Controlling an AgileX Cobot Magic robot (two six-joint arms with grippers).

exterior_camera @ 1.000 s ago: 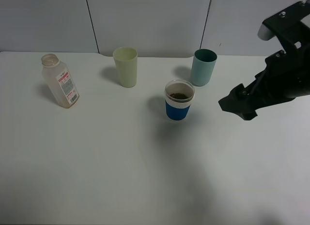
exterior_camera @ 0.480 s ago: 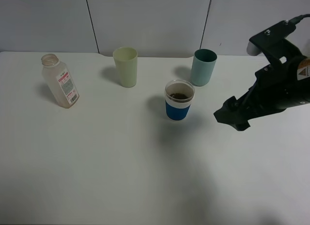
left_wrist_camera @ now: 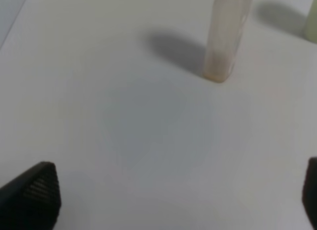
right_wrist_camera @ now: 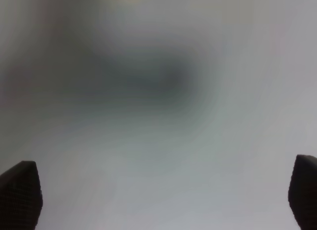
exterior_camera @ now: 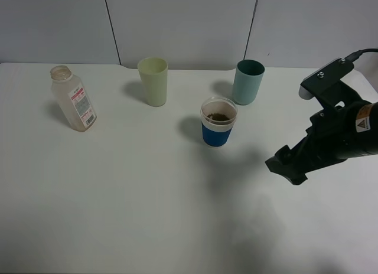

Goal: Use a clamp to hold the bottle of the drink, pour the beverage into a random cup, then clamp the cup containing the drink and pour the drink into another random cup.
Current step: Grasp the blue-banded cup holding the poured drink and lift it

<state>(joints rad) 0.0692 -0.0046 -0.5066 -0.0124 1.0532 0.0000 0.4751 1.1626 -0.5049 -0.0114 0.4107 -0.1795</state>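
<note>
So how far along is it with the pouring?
First pour looks done: the bottle stands apart, seemingly empty, and dark beverage sits in the blue-sleeved cup. In hand: the open right gripper hovers near that cup, holding nothing. Still to do: grip the cup and pour into the yellow-green tumbler.

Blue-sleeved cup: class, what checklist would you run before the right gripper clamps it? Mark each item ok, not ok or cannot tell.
1. Upright cup holding beverage: ok.
2. Open right gripper: ok.
3. Jaws around cup: not ok; they stand apart from it, to its right in the high view.
4. Upright tumbler: ok.
5. Gripper height matching cup: cannot tell.
6. Path free of bottle: ok.
</note>
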